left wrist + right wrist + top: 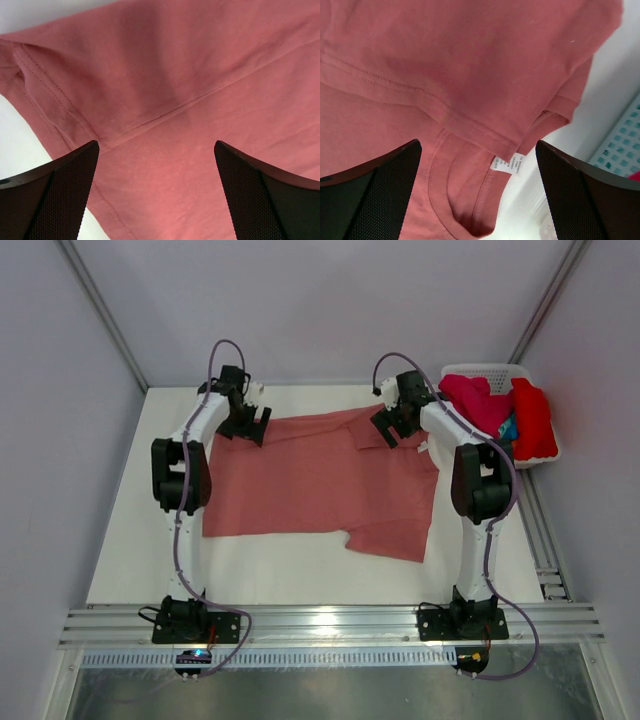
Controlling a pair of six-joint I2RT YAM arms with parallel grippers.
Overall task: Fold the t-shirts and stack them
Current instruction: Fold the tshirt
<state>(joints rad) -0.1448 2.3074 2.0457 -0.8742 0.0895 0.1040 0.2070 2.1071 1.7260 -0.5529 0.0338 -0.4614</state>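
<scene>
Two arms, both rooted at the near edge of the table [300, 575] and reaching to the far side. The left arm [180, 475] rises to a bent elbow, its forearm runs away from us, and its wrist tips down over the far left corner of the salmon t-shirt [320, 485]. The right arm [480, 485] mirrors it, wrist tipped down over the shirt's far right part, next to the white basket [485, 368].

Count:
- one salmon t-shirt spread on the table
- one basket at the far right corner
- in the basket we make out one magenta shirt [478, 402], one red shirt [535, 420] and a scrap of blue cloth [510, 427]; we cannot tell the full number in there

Left jaws stand wide apart with nothing between them. In the left wrist view, its black fingers [60, 195] frame the salmon fabric and a stitched seam [165, 112] below.

Right jaws are also wide apart and holding nothing. Beneath them a flap of the shirt lies folded over, with the collar [484, 197] and a white label [508, 164] showing at its edge.

We cannot tell whether either set of fingertips touches the cloth.
</scene>
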